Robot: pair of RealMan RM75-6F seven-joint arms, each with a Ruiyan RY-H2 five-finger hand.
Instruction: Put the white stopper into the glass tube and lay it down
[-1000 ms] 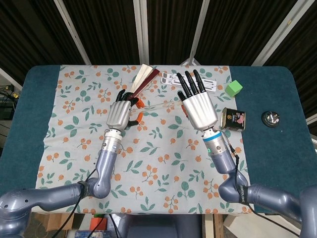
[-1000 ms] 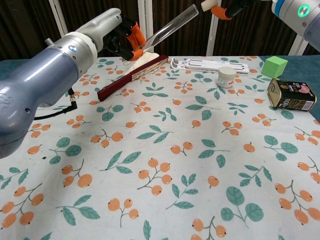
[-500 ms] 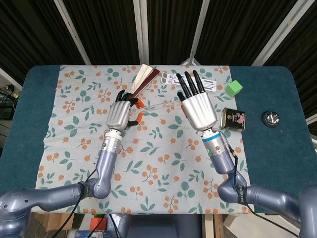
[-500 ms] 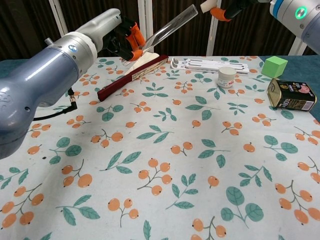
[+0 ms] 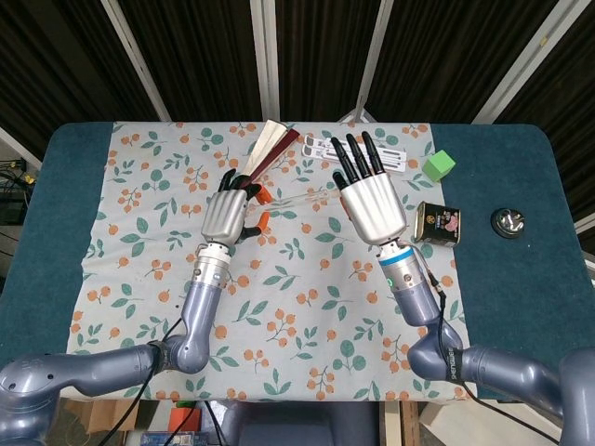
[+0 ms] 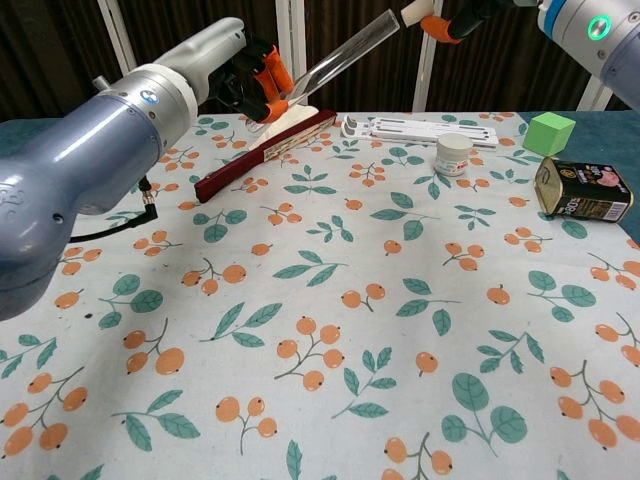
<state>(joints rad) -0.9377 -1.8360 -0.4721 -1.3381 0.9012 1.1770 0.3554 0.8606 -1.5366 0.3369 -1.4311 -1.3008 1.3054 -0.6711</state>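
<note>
Left hand (image 6: pixel 250 82) grips the glass tube (image 6: pixel 340 58), slanting up-right; right hand (image 5: pixel 370 197) pinches the white stopper (image 6: pixel 412 12) just beside its mouth.

Head view: mounted high, looking steeply down on the whole desk (image 5: pixel 521 279) from the robot's side, far edge toward the top, both forearms entering from the bottom. Chest view: set low and close above the patterned cloth (image 6: pixel 330 330), facing forward across it toward the dark back wall. Both views share the cloth, the green block (image 5: pixel 439 165) (image 6: pixel 549 132) and the tin (image 5: pixel 437 223) (image 6: pixel 582 189).
</note>
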